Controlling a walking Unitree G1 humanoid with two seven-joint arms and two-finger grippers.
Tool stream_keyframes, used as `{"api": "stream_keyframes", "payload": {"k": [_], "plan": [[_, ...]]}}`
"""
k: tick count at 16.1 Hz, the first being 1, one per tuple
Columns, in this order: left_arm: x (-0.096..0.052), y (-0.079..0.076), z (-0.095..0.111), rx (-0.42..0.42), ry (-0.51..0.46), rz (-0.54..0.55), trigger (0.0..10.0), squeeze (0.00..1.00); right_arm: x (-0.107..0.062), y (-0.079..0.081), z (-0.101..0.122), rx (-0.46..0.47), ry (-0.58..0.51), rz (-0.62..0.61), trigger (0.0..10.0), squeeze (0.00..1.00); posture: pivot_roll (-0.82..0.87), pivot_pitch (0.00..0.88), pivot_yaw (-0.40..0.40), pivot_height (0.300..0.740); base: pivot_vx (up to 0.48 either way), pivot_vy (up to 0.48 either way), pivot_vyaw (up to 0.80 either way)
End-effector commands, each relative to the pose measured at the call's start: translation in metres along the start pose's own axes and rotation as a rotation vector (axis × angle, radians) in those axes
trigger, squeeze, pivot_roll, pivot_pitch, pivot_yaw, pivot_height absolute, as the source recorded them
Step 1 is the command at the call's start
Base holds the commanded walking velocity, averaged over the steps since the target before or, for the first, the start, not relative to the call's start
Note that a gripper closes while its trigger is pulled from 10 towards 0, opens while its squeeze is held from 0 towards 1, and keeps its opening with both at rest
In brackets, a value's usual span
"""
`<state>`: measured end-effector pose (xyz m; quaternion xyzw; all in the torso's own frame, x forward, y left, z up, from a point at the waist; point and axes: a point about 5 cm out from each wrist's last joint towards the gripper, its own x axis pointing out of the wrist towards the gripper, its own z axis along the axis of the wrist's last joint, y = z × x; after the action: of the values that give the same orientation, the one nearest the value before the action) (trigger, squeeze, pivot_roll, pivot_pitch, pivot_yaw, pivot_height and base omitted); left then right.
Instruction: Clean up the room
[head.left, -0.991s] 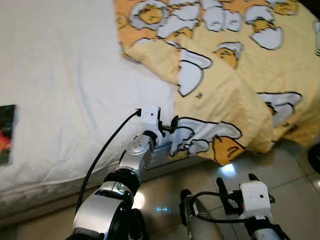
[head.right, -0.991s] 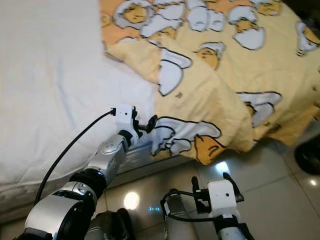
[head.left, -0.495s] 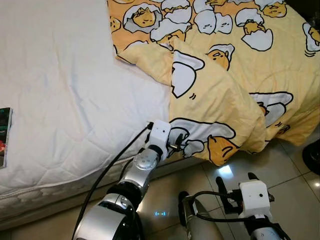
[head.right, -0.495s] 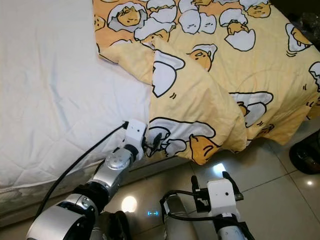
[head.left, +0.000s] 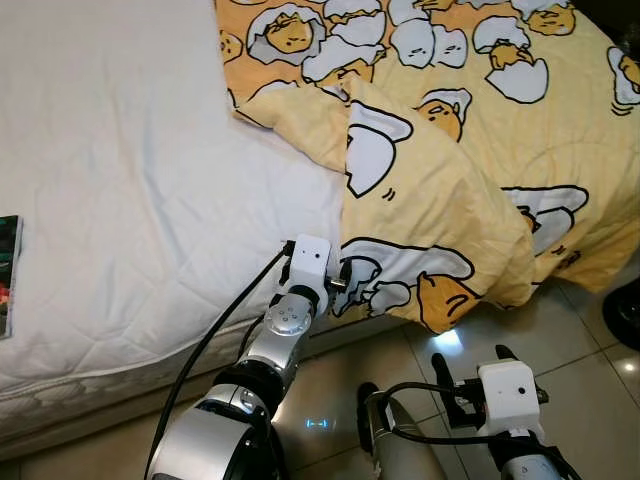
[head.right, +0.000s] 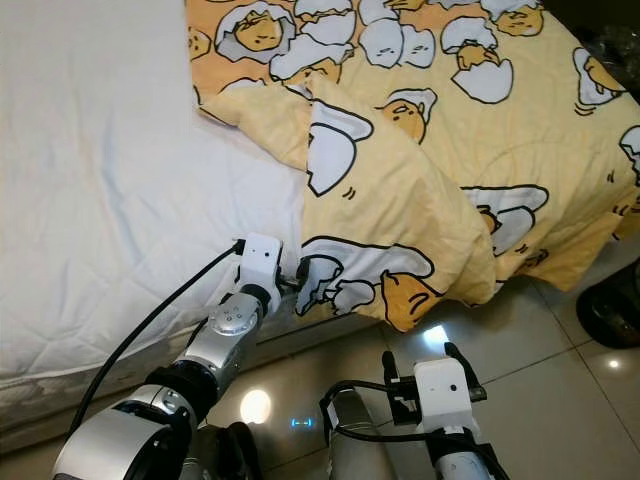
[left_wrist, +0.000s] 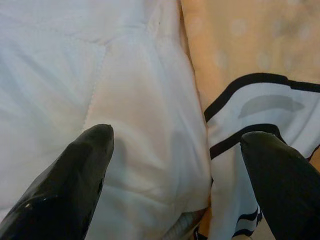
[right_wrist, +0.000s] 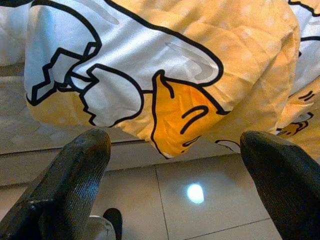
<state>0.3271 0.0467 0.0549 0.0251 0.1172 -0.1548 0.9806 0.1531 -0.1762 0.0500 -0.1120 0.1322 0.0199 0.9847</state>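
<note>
Draped across the upper right of the frame, the yellow quilt (head.left: 450, 150) with egg cartoon prints covers the right part of the white mattress (head.left: 120, 180), its folded corner hanging over the bed edge toward the tiled floor (head.left: 570, 330) at lower centre. Just at that corner, the left gripper (head.left: 338, 284) sits against the mattress edge with its fingers spread apart, one over white sheet, one over the quilt's print. Lower right, the right gripper (right_wrist: 175, 175) hangs above the floor, fingers wide open, while a book (head.left: 8, 275) lies at the left edge.
</note>
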Motion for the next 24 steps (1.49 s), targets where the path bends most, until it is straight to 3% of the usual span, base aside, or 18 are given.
{"api": "stream_keyframes", "payload": {"k": [1,9,15,19,22,24], "plan": [[0.002,-0.025,0.003,-0.038,0.01,-0.056,10.0,0.0,-0.006,0.0,-0.006,-0.002,0.032,0.0,10.0,0.0,-0.36,0.256,0.028,0.719,0.0,0.0,0.0],[0.002,-0.048,0.003,-0.054,0.044,-0.205,10.0,0.0,-0.009,0.0,-0.008,-0.004,0.038,-0.001,10.0,0.0,-0.38,0.267,0.03,0.719,0.0,0.0,0.0],[0.007,-0.051,0.007,-0.081,0.086,-0.173,10.0,0.0,-0.015,0.001,-0.008,-0.007,0.046,0.003,10.0,0.0,-0.41,0.281,0.026,0.719,0.0,0.0,0.0],[0.004,-0.075,0.013,-0.124,0.05,-0.29,10.0,0.0,-0.02,0.0,-0.009,-0.014,0.054,0.001,10.0,0.0,-0.42,0.293,0.024,0.719,0.0,0.0,0.0],[0.002,-0.082,0.013,-0.109,0.033,-0.327,10.0,0.0,-0.019,0.001,-0.008,-0.011,0.053,0.002,10.0,0.0,-0.41,0.294,0.025,0.719,0.0,0.0,0.0],[-0.005,-0.074,0.016,-0.117,-0.106,-0.336,10.0,0.0,-0.018,0.001,-0.007,-0.016,0.044,-0.008,10.0,0.0,-0.4,0.285,0.034,0.719,0.0,0.0,0.0]]}}
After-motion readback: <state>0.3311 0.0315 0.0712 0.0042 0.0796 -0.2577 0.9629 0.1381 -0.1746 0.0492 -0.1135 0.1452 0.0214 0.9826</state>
